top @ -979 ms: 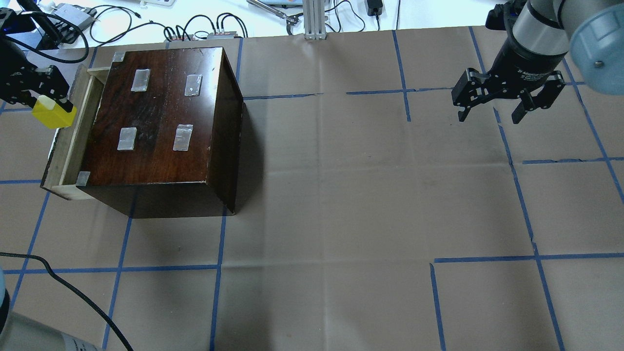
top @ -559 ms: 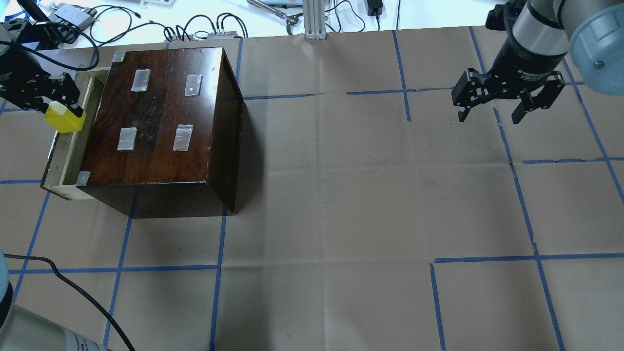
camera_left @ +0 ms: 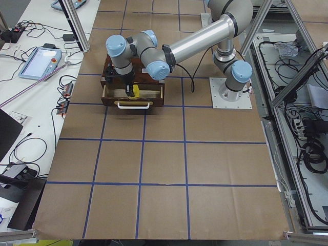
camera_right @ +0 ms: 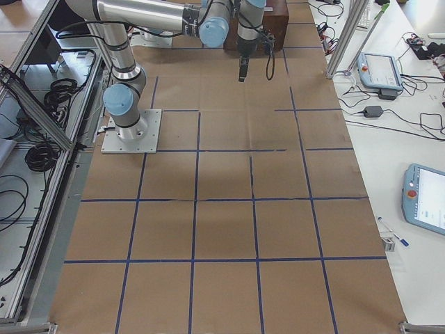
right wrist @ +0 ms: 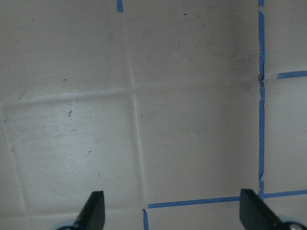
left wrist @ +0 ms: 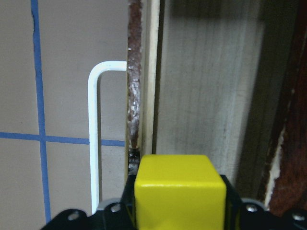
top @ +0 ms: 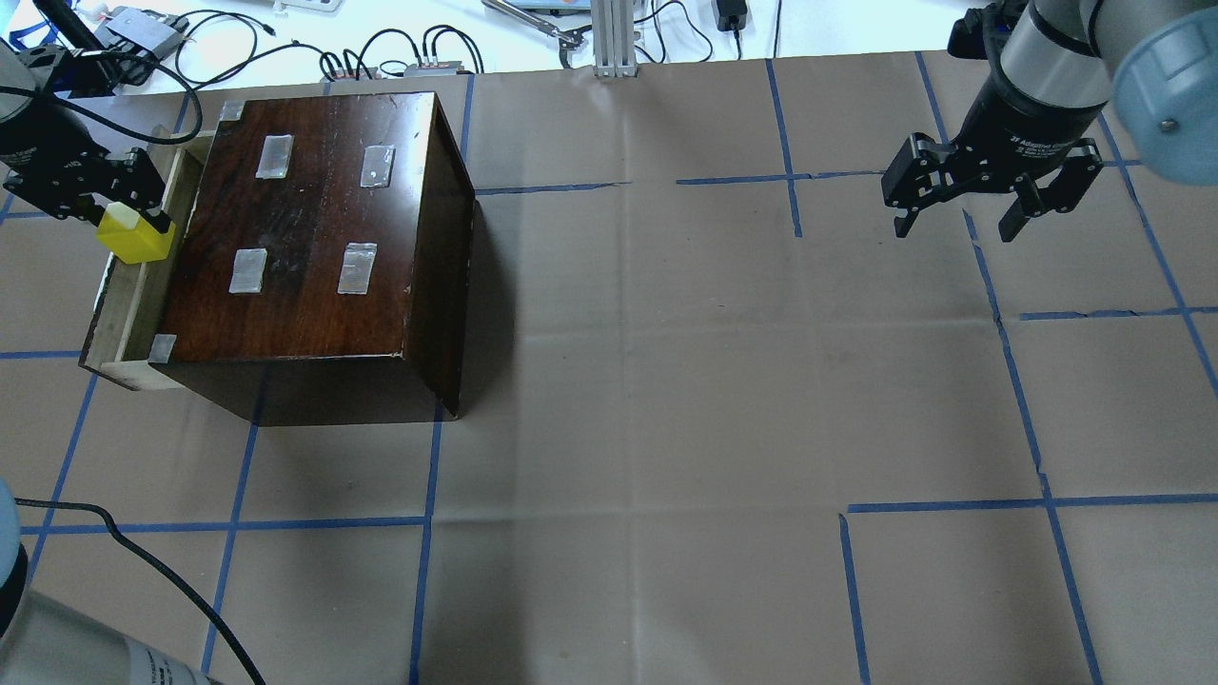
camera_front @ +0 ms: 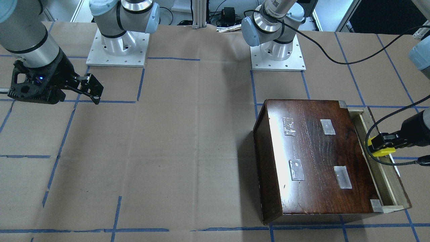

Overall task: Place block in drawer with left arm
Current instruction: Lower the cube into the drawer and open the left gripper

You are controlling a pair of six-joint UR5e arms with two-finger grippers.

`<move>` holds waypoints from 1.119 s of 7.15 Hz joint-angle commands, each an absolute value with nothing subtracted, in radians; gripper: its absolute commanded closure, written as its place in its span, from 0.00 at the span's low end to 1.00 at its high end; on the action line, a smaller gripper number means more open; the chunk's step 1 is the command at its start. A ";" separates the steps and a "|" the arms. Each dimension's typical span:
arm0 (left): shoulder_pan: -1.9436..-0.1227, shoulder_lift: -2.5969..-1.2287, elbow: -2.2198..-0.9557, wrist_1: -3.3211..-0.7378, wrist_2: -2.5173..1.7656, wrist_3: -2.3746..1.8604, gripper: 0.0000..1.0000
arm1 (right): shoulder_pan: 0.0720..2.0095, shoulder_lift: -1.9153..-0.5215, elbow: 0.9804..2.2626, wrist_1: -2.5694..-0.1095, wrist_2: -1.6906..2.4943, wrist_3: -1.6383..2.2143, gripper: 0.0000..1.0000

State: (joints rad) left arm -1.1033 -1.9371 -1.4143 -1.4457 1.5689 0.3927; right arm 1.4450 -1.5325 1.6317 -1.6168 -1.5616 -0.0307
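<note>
Across the desk (camera_front: 188,134) from me, the front-facing view shows my left end effector (camera_front: 383,143) clamped on the block (camera_front: 380,152). It holds the block over the drawer (camera_front: 389,188), which stands out from the dark box (camera_front: 315,158).

From overhead, the block hangs over the drawer's far half, just beside the box's edge. My right end effector (top: 953,228) has its fingers spread on nothing, well apart from the box (out of the way, I judge, since this job belongs to the left arm).

Seen from the left end of the desk, I point straight down so the block can drop between the drawer's walls, above the white handle (camera_left: 134,105).

At my left wrist, the block's flat face is toward the lens, its edges square with the drawer's sides. Its left edge lines up with the front panel and the rest lies over the pale floor. The frame cuts off its lower part, so I cannot tell its long axis.

At my right wrist, only taped paper shows between the parted fingertips (right wrist: 94,211).
</note>
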 commanded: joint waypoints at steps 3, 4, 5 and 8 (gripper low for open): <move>-1.120 -1.939 -1.428 -1.420 1.569 0.393 0.10 | 1.445 -1.532 1.632 -1.617 -1.562 -0.031 0.00; -1.120 -1.939 -1.430 -1.410 1.569 0.394 0.01 | 1.445 -1.532 1.632 -1.615 -1.562 -0.031 0.00; -1.120 -1.939 -1.428 -1.408 1.569 0.394 0.01 | 1.445 -1.532 1.632 -1.617 -1.562 -0.031 0.00; -1.126 -1.893 -1.413 -1.416 1.577 0.394 0.01 | 1.445 -1.532 1.631 -1.617 -1.562 -0.031 0.00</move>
State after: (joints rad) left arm -1.1229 -1.9203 -1.4200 -1.4108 1.5723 0.3949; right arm 1.4450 -1.5324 1.6319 -1.6157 -1.5616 -0.0307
